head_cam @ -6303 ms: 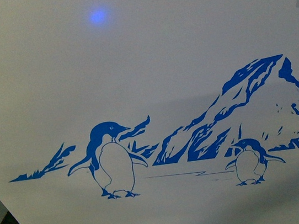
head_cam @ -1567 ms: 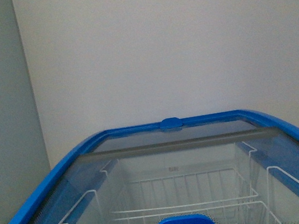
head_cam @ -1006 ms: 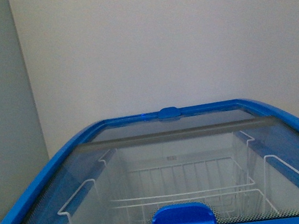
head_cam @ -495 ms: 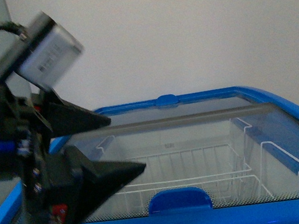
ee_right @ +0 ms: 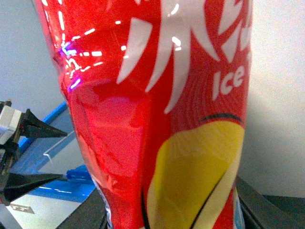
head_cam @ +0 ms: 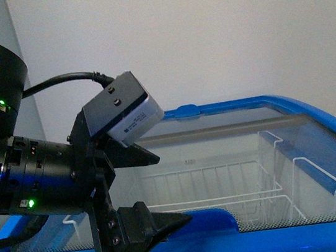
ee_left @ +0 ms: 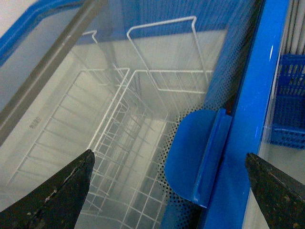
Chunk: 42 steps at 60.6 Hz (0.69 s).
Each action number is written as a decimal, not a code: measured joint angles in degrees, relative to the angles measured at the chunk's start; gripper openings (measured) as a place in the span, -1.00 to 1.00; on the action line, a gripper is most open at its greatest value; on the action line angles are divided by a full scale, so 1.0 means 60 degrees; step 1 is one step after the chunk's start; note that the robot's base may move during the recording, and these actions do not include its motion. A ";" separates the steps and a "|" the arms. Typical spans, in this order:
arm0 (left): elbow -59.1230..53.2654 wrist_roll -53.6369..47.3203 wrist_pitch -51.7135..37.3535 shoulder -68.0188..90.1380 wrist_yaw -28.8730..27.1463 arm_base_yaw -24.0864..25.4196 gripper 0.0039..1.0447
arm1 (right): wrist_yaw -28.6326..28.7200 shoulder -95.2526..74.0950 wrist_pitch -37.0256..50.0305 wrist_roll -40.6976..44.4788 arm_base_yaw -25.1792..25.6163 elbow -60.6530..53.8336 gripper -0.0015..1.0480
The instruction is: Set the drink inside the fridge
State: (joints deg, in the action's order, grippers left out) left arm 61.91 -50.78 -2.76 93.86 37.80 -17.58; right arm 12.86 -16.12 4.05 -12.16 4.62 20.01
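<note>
The fridge is a white chest cooler with a blue rim [head_cam: 332,228] and a shut sliding glass lid [head_cam: 284,147]. A white wire basket [head_cam: 227,193] shows through the glass. My left gripper [head_cam: 170,188] is open and empty, its two fingers apart above the lid's near edge. In the left wrist view the gripper [ee_left: 167,160] straddles the blue lid handle [ee_left: 195,157] without touching it. My right gripper [ee_right: 171,214] is shut on the drink [ee_right: 157,119], whose red and yellow label fills that view. The cap is out of view.
A plain white wall [head_cam: 205,33] stands behind the fridge. A blue slatted crate [ee_left: 288,100] sits beyond the fridge's rim [ee_left: 248,95]. The left gripper [ee_right: 55,155] also shows small in the right wrist view, over the lid.
The view rose from the fridge's penguin picture to its glass lid. My left arm came in from the left and now reaches further over the lid's near edge and handle.
</note>
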 joint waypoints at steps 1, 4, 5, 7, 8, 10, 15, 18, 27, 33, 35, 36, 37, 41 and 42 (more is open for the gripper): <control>0.0011 -0.0036 0.0004 0.0047 -0.0022 -0.0004 0.85 | -0.0004 0.0000 0.0000 0.0004 0.0000 0.0000 -0.18; 0.0025 -0.0073 0.0018 0.0117 -0.0040 -0.0007 0.85 | -0.0004 0.0000 0.0000 0.0000 0.0000 0.0000 -0.18; 0.0036 -0.0087 0.0025 0.0157 -0.0051 -0.0007 0.85 | -0.0004 0.0000 0.0000 0.0004 0.0000 0.0000 -0.18; 0.0047 -0.0095 0.0025 0.0197 -0.0051 -0.0011 0.85 | 0.0000 0.0000 0.0000 0.0004 0.0000 0.0000 -0.18; 0.0055 -0.0102 0.0025 0.0211 -0.0055 -0.0015 0.85 | -0.0004 0.0000 0.0000 0.0004 0.0000 0.0000 -0.18; 0.0076 -0.0127 0.0025 0.0277 -0.0062 -0.0022 0.85 | -0.0004 0.0000 0.0000 0.0004 0.0000 0.0000 -0.18; 0.0142 -0.0182 0.0015 0.0408 -0.0077 -0.0044 0.85 | -0.0004 0.0000 0.0000 0.0000 0.0000 0.0000 -0.18; 0.0197 -0.0222 -0.0015 0.0514 -0.0098 -0.0055 0.85 | -0.0004 0.0000 0.0000 0.0004 0.0000 0.0000 -0.18; 0.0353 -0.0248 -0.0197 0.0827 -0.0146 -0.0076 0.85 | -0.0004 0.0000 0.0000 0.0004 0.0000 0.0000 -0.18; 0.0492 -0.0295 -0.0266 0.1056 -0.0182 -0.0091 0.85 | -0.0004 0.0000 0.0000 0.0000 0.0000 0.0000 -0.18; 0.0539 -0.0317 -0.0273 0.1115 -0.0197 -0.0102 0.85 | -0.0004 0.0000 0.0000 0.0004 0.0000 0.0000 -0.18; 0.0594 -0.0321 -0.0291 0.1173 -0.0211 -0.0109 0.85 | -0.0004 0.0000 0.0000 0.0000 0.0000 0.0000 -0.18; 0.0619 -0.0324 -0.0306 0.1213 -0.0219 -0.0109 0.85 | -0.0004 0.0000 0.0000 0.0000 0.0000 0.0000 -0.18; 0.0772 -0.0332 -0.0441 0.1395 -0.0262 -0.0117 0.85 | -0.0004 0.0000 0.0000 0.0004 0.0000 0.0000 -0.18; 0.0809 -0.0328 -0.0463 0.1432 -0.0248 -0.0120 0.85 | -0.0004 0.0000 0.0000 0.0000 0.0000 0.0000 -0.18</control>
State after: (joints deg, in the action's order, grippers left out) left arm 66.76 -52.75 -5.54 102.45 36.32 -18.31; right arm 12.84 -16.12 4.05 -12.16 4.62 20.01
